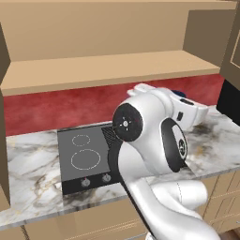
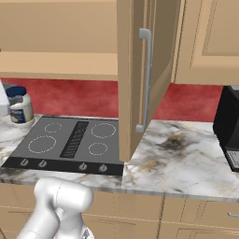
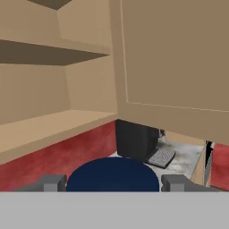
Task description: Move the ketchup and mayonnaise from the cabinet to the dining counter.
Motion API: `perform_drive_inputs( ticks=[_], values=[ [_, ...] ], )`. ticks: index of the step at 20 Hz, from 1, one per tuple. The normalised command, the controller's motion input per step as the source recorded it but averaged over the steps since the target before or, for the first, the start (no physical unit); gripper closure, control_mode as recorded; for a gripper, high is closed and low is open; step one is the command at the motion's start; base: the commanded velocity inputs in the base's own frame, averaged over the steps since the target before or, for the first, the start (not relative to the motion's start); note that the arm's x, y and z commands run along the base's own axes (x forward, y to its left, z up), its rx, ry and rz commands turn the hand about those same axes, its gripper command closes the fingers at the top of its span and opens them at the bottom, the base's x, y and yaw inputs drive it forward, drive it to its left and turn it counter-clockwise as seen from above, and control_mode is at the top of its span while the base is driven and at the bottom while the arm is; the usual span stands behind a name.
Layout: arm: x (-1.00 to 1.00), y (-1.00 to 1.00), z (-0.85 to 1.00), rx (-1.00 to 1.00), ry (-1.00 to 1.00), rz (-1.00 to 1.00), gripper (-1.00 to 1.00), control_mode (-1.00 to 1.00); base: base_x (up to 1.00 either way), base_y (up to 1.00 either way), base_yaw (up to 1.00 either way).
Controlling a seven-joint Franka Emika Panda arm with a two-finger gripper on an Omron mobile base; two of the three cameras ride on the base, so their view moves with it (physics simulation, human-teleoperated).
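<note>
The mayonnaise [image 2: 19, 106], a white jar with a dark blue lid, is held in my gripper above the marble worktop. Its base does not touch the marble. In the hand view its blue lid [image 3: 112, 173] fills the gap of my gripper [image 3: 113, 184], and both fingertips [image 3: 53, 183] press against its sides. In the left base view, a sliver of the lid [image 1: 178, 93] peeks out behind the arm. The cabinet [image 1: 108, 70] hangs open above, its shelf bare, with both doors [image 2: 137, 70] swung out. The ketchup and the dining counter are out of view.
A black cooktop [image 2: 70, 137] is set into the marble worktop [image 2: 177, 149]. A black appliance [image 2: 228, 123] stands at the worktop's right end, also seen ahead of the hand [image 3: 136, 141]. The open cabinet doors jut out over the worktop. A red backsplash [image 2: 84, 95] runs behind.
</note>
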Motion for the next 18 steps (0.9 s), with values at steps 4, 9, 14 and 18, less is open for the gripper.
perform_drive_inputs(
  ticks=[4,9,14,18],
  values=[
    [-0.56,0.07,-0.15,0.00,0.00,-0.03,1.00,-1.00,0.00,0.00,0.00],
    [-0.14,0.00,-0.05,0.00,0.04,0.00,1.00,-1.00,0.00,0.00,0.00],
    [0.00,0.00,0.00,0.00,0.00,0.00,1.00,-1.00,0.00,0.00,0.00],
    [0.00,0.00,0.00,0.00,0.00,0.00,1.00,-1.00,0.00,0.00,0.00]
  ],
)
